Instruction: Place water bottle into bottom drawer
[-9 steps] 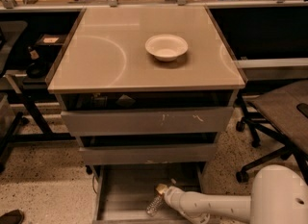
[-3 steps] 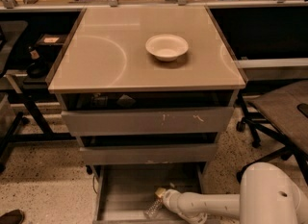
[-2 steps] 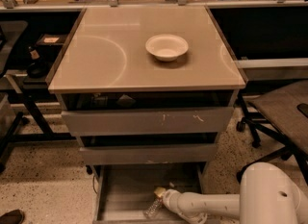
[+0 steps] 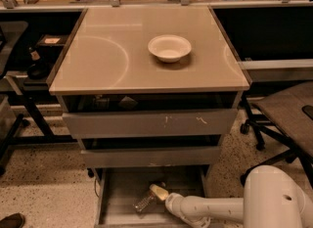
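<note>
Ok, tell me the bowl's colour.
The bowl is white, camera view; gripper down in the bottom drawer by the bottle.

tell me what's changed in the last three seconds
The arm has swung left, so more of its white body shows at lower right. The gripper and the water bottle at its tip have shifted slightly left inside the open bottom drawer. The gripper has opened and is not holding the bottle. The bowl and the two upper drawers are as before.
</note>
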`<action>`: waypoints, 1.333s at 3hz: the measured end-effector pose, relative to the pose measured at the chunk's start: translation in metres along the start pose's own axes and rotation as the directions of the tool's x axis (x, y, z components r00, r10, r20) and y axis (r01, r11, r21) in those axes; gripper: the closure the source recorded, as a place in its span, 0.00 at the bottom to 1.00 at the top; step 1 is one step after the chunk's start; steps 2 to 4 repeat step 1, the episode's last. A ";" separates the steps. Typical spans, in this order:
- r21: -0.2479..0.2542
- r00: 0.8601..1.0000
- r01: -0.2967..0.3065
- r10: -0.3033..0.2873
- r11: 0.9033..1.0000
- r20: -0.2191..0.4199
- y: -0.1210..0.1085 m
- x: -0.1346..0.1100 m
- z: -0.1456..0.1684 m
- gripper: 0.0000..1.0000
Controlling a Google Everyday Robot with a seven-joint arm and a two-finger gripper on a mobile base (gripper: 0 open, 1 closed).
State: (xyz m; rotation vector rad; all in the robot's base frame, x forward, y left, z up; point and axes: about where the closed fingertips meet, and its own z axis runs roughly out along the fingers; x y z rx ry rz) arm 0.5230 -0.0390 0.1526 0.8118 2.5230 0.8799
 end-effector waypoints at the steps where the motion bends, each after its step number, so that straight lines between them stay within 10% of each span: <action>1: 0.000 1.000 0.000 0.000 1.000 0.000 0.000 0.000 0.000 0.00; 4: 0.000 1.000 0.000 0.000 1.000 0.000 0.000 0.000 0.000 0.00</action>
